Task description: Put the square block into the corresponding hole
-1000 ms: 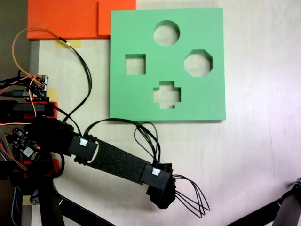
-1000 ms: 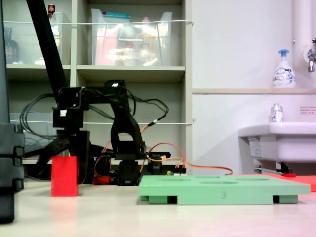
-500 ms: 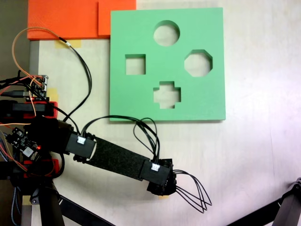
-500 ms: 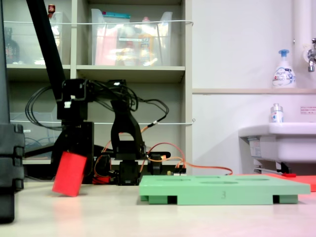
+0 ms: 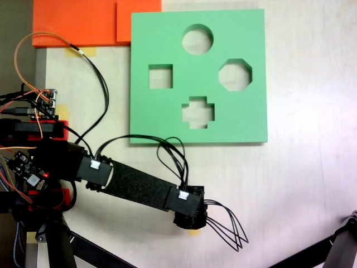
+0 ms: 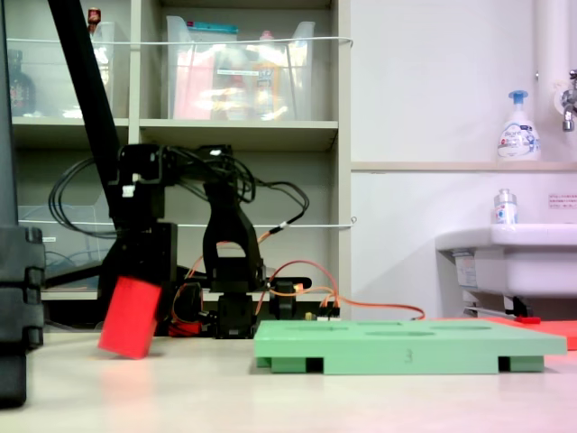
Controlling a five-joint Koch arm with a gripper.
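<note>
In a fixed view from the side, the red square block (image 6: 129,317) hangs tilted, its lowest corner just at the tabletop, left of the green foam board (image 6: 406,343). My gripper (image 6: 142,289) reaches down from above and is shut on the block's upper part. In a fixed view from above, my wrist (image 5: 188,207) covers both gripper and block, below the green board (image 5: 167,120). The square hole (image 5: 160,76) lies at the board's left side, well away from my wrist.
The board also has a round cut-out (image 5: 197,39), an octagonal one (image 5: 235,75) and a cross-shaped one (image 5: 198,112). Orange foam sheets (image 5: 78,22) lie at top left. The arm base and wiring (image 5: 33,162) stand at left, a black stand leg (image 5: 334,251) at lower right.
The block stood upright on the table a second ago; it is now tilted in the gripper's hold. From above, the wrist has shifted slightly toward the green board.
</note>
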